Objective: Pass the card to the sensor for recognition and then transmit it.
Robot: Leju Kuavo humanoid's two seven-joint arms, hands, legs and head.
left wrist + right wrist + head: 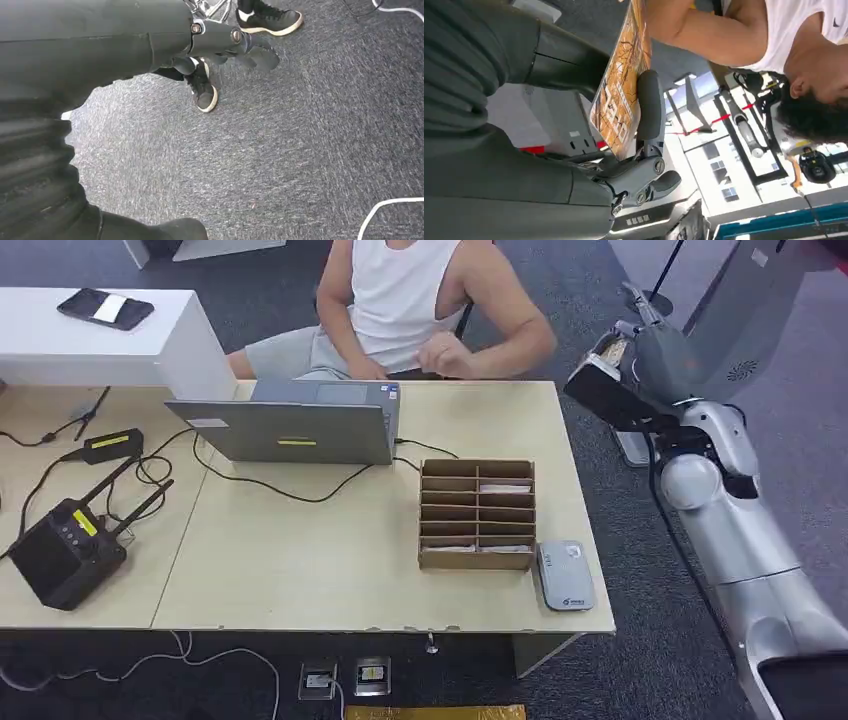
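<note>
My right hand (645,355) is raised off the table's far right corner, level with the seated person. It pinches an orange-yellow printed card (620,90) between the thumb and a dark finger (650,107); in the head view the card (612,348) shows as a pale sliver at the hand. The grey card sensor (565,576) lies flat on the table near the front right edge, well below and in front of that hand. My left hand (227,42) hangs over the carpet with its fingers loosely extended and nothing in them.
A cardboard sorter box (477,513) with several slots stands just left of the sensor. A laptop (295,425), cables and a black antenna device (65,545) occupy the table's left. A person in a white top (405,300) sits behind the table, one hand (450,358) at its far edge.
</note>
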